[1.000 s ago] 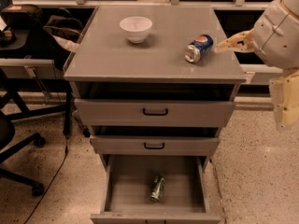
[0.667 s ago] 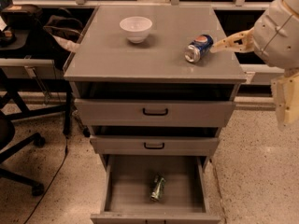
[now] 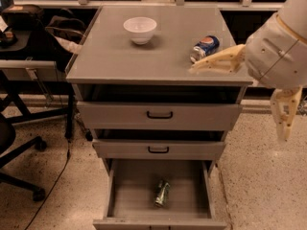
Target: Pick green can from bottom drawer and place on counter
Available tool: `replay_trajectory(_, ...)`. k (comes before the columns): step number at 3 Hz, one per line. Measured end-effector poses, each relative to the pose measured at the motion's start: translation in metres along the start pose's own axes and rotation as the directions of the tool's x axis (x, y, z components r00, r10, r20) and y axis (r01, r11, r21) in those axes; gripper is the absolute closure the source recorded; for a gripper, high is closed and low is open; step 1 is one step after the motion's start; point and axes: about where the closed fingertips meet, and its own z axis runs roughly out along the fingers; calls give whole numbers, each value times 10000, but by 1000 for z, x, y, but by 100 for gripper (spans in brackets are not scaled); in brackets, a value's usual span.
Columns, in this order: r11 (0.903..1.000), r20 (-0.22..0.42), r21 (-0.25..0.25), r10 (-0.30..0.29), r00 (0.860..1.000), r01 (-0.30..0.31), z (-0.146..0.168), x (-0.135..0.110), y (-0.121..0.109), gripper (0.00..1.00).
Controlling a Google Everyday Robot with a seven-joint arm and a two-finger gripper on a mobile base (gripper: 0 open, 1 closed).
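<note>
The green can (image 3: 162, 193) lies on its side on the floor of the bottom drawer (image 3: 125, 195), which is pulled open at the foot of the cabinet. The counter (image 3: 120, 56) is the grey cabinet top above it. My gripper (image 3: 237, 103) hangs at the cabinet's right front corner, far above the green can. It is open and holds nothing. One cream finger (image 3: 218, 61) reaches left over the counter's front right edge. The other finger (image 3: 285, 113) points down beside the cabinet.
A white bowl (image 3: 139, 29) stands at the counter's back middle. A blue-and-red can (image 3: 205, 46) lies on the counter just behind my upper finger. The two upper drawers (image 3: 158, 115) stick out slightly. An office chair and a desk (image 3: 19, 71) stand to the left.
My gripper has shifted left and lower in view, so its upper finger now reaches over the counter's front edge. The cans, bowl and drawers have not moved.
</note>
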Motion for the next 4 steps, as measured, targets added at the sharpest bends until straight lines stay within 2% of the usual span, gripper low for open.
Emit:
replay_trajectory(1,9813,1227,-925,-1571,9799,1689,40,-8,-3,0)
replay_trajectory(2,9569,2100,-1870,-1819,9606,2221,86,-6,-17,0)
replay_trajectory(3,9438,2439,-2630,-1355,9603,2000,120,2,-25,0)
replay_trajectory(4,9545,2214,-2250,-1454,9643,1956,123,4,-36,0)
